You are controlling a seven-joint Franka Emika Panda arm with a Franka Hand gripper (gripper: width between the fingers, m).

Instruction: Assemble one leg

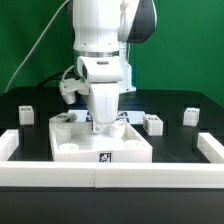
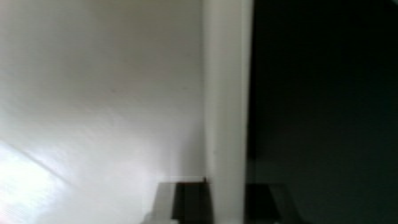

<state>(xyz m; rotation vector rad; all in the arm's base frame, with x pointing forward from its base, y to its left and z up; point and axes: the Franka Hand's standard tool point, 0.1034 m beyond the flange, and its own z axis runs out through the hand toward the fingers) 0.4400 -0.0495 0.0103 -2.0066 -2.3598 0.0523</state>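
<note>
The large white square panel (image 1: 100, 142) lies at the table's middle, with a tag on its near face. My gripper (image 1: 103, 121) reaches straight down onto the panel's far edge. In the wrist view the two dark fingertips (image 2: 189, 203) stand either side of the panel's raised rim (image 2: 226, 110) and press against it, so my gripper (image 2: 226, 205) is shut on the rim. Small white legs with tags stand apart on the black table: two at the exterior view's left (image 1: 25, 113), two at its right (image 1: 152, 123) (image 1: 190, 116). None is in the gripper.
Long white border rails run along the front (image 1: 110, 176) and up both sides (image 1: 9, 144) (image 1: 210, 148). Black table (image 2: 329, 100) lies just outside the panel's rim. A green wall stands behind.
</note>
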